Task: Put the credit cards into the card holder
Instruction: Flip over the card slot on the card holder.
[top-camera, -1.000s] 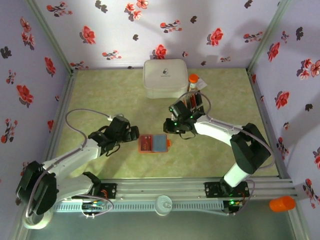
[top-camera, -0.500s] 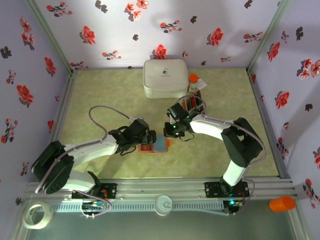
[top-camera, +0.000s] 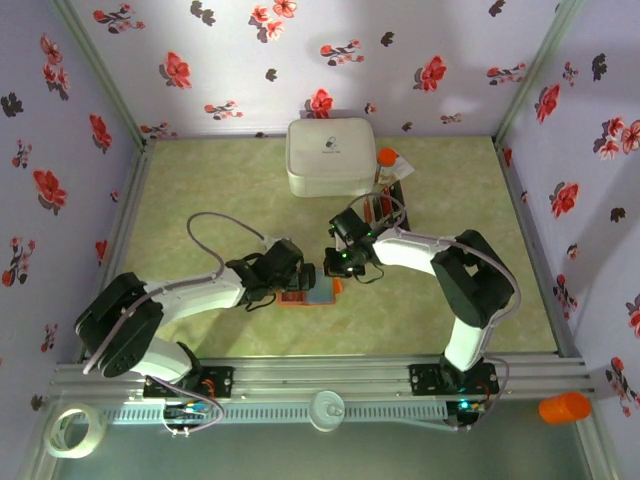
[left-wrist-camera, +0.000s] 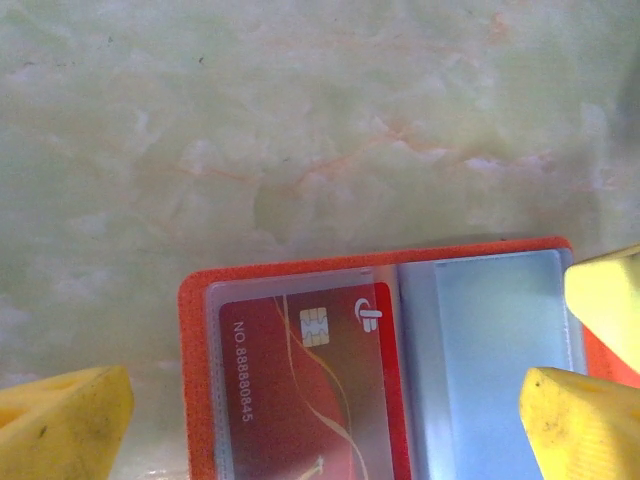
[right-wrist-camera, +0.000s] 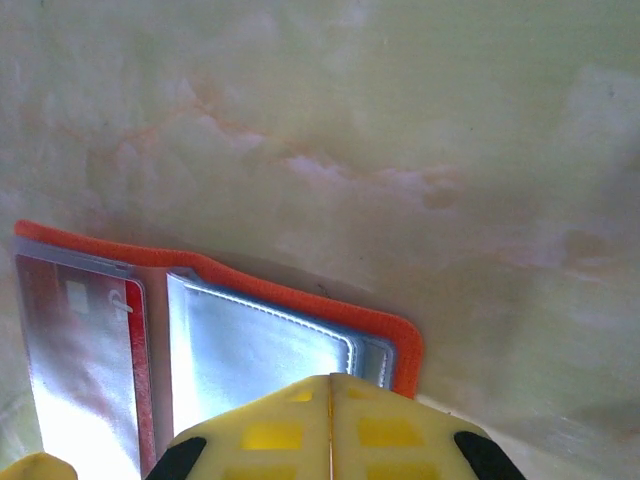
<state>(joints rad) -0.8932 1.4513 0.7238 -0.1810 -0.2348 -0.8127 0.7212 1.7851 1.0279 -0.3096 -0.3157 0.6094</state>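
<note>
The left tool (top-camera: 303, 278) stands wide over the open wallet (top-camera: 322, 294) at mid-table. The right tool (top-camera: 343, 264) sits at the wallet's right end, too small here to tell its state. More cards (top-camera: 380, 205) sit behind the right arm, near a white case (top-camera: 330, 155).

From the left wrist, the left tool (left-wrist-camera: 320, 425) has its 2 yellow fingers (left-wrist-camera: 60, 420) far apart, straddling the wallet (left-wrist-camera: 300, 277). The wallet lies flat and open on the table (left-wrist-camera: 300, 120). 1 red card (left-wrist-camera: 300, 390) sits in the left clear pocket. The right pocket (left-wrist-camera: 490, 340) shows blue-grey.

From the right wrist, the right tool (right-wrist-camera: 330, 415) is pressed closed, finger against finger, above the right half of the wallet (right-wrist-camera: 300, 290). The red card (right-wrist-camera: 80, 340) shows at the left.
</note>
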